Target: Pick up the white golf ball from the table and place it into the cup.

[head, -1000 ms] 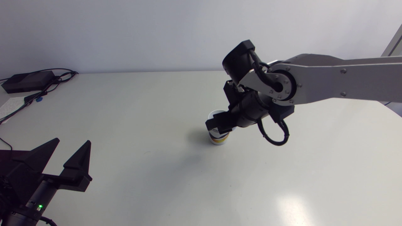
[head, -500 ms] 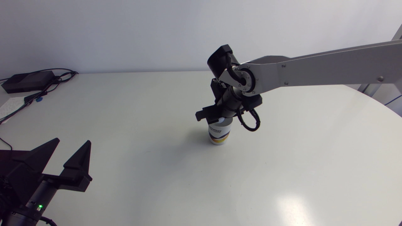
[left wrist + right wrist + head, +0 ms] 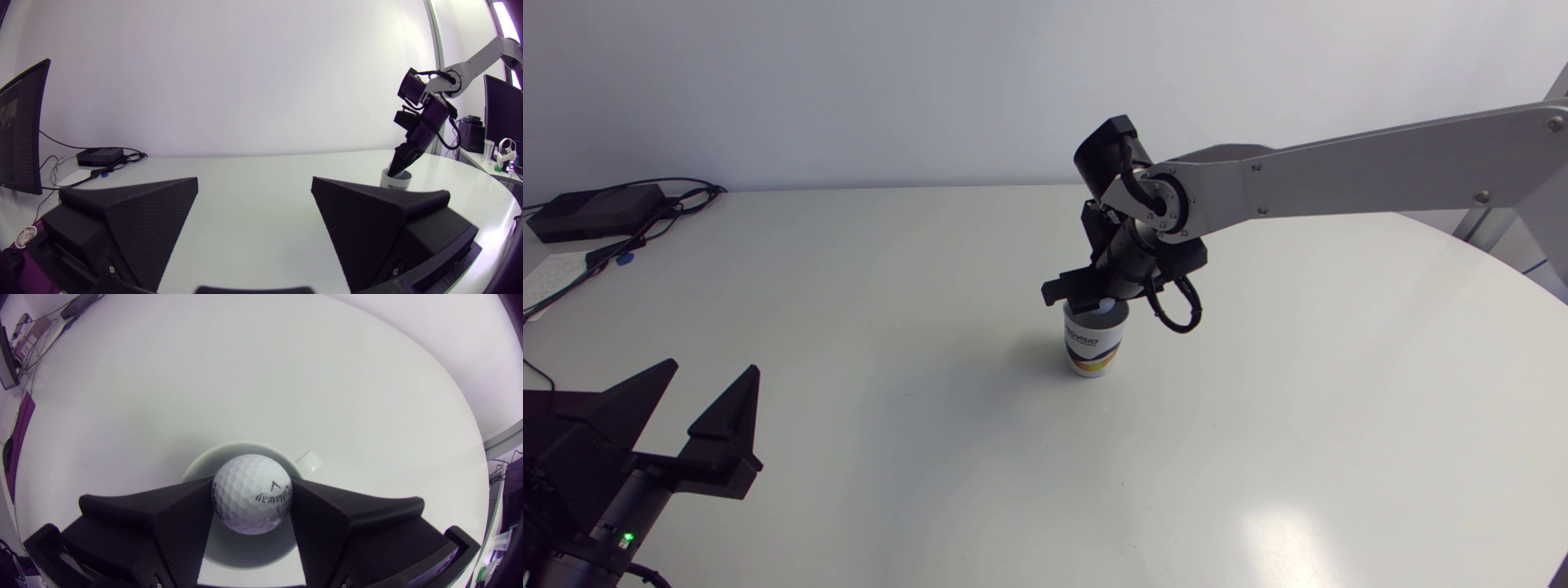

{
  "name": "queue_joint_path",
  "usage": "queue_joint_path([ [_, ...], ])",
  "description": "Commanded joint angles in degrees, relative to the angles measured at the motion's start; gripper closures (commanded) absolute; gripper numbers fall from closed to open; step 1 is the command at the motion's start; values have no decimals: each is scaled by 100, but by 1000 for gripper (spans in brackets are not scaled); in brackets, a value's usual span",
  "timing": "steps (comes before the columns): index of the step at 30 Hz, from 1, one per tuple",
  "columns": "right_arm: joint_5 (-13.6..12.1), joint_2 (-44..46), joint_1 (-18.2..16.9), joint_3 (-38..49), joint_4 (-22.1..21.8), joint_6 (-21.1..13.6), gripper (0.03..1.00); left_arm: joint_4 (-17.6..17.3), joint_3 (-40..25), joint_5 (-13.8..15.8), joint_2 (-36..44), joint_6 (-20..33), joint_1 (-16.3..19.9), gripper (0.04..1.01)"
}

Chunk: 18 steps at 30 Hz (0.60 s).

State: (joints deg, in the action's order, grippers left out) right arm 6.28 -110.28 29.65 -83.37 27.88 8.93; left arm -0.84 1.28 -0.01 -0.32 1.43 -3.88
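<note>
Both fingers of my right gripper (image 3: pixel 251 498) pinch the golf ball (image 3: pixel 252 493) directly above the cup (image 3: pixel 229 455) mouth, ready to drop.

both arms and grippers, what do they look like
The right arm has flat silver-grey links with visible screws, black round joints and a black cable looped by the wrist. The right gripper and left gripper are matte black, each with two broad wedge-shaped, finely textured fingers. The left arm is black at the wrist with a small green light.
</note>
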Motion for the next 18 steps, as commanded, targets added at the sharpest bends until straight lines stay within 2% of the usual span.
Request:
queue_joint_path([
  [1,57,-90,-29,58,-63,-137,530,31,-119,1,93,-38,-51,51],
  [5,57,-90,-38,49,-46,-137,510,31,-119,1,93,-38,-51,51],
  [9,57,-99,-29,49,7,-128,352,31,-119,1,93,-38,-51,51],
  [13,48,-117,-38,58,33,-111,100,31,-119,1,93,-38,-51,51],
  [18,57,-29,-47,102,33,-84,75,31,-119,1,93,-38,-60,51],
])
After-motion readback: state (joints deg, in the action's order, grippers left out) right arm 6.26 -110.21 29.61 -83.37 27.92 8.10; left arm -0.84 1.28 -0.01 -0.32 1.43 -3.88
